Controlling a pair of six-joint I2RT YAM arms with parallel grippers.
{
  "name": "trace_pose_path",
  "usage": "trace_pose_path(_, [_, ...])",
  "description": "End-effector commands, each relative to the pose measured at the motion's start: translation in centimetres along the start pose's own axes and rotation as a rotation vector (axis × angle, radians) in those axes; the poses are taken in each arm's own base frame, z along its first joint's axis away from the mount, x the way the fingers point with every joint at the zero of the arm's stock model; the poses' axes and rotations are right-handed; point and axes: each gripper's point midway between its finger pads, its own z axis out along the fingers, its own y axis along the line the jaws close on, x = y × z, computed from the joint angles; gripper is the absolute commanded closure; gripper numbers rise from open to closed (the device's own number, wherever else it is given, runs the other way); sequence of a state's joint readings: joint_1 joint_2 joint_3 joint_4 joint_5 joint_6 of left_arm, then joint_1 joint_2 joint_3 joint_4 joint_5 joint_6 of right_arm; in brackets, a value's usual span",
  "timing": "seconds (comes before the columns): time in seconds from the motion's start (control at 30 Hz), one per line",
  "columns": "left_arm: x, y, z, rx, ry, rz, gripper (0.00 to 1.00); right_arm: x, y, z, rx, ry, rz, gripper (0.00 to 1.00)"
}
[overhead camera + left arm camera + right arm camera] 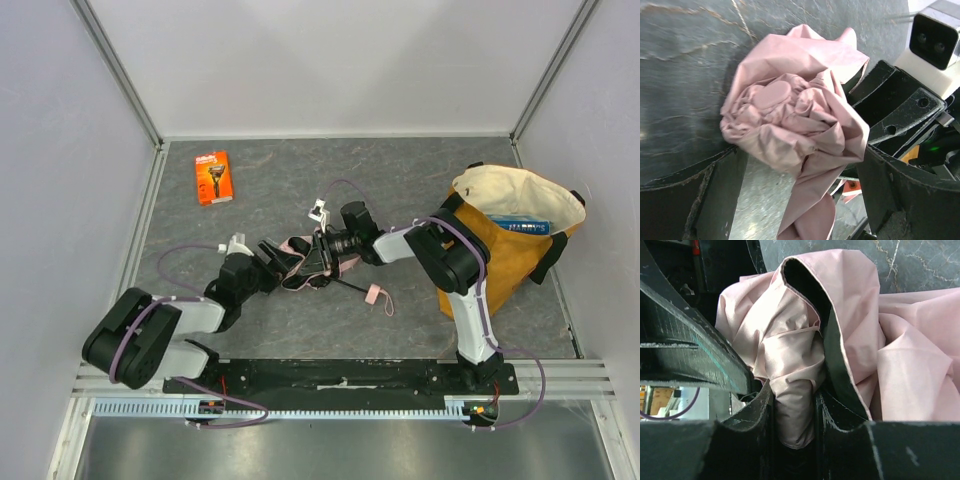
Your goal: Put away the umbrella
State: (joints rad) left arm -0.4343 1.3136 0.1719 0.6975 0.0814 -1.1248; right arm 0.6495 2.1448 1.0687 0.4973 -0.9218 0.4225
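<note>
Your right tool (792,415) pinches a fold of the pink umbrella (320,262); your left tool (272,256) sits spread around its bunched canopy. Gathering stage, likely; next, squeeze the bundle tight.

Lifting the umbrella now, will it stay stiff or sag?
Probably sags: the umbrella lies in loose crumpled folds. Likely light, being thin cloth. The right gripper pinches only fabric, so it may slide out.
</note>
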Motion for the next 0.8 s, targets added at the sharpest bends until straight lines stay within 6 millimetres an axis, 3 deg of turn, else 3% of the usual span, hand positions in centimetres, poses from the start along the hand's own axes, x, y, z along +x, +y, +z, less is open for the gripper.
trace_pose_path(0.0, [1.2,1.6,1.3,-0.115,0.014,-0.090,0.07,10.6,-3.0,-1.1,0.107,0.261,0.397,1.00])
trace_pose_path(0.23, [0.2,3.5,1.9,-0.186,-0.063,-0.104,0.08,10.4,-2.9,-1.3,0.071,0.284,0.418,1.00])
trace_pose_path(0.47, [1.3,6.3,2.2,-0.332,-0.020,-0.129,0.17,9.6,-2.3,-0.9,0.029,0.286,0.431,1.00])
trace_pose_path(0.63, [0.8,9.3,1.3,-0.638,-0.045,-0.157,0.10,9.2,-2.0,-0.9,0.010,0.285,0.429,1.00])
trace_pose_path(0.77, [1.5,9.0,1.3,-0.615,-0.043,-0.199,0.08,8.8,-1.7,-0.9,-0.005,0.283,0.433,1.00])
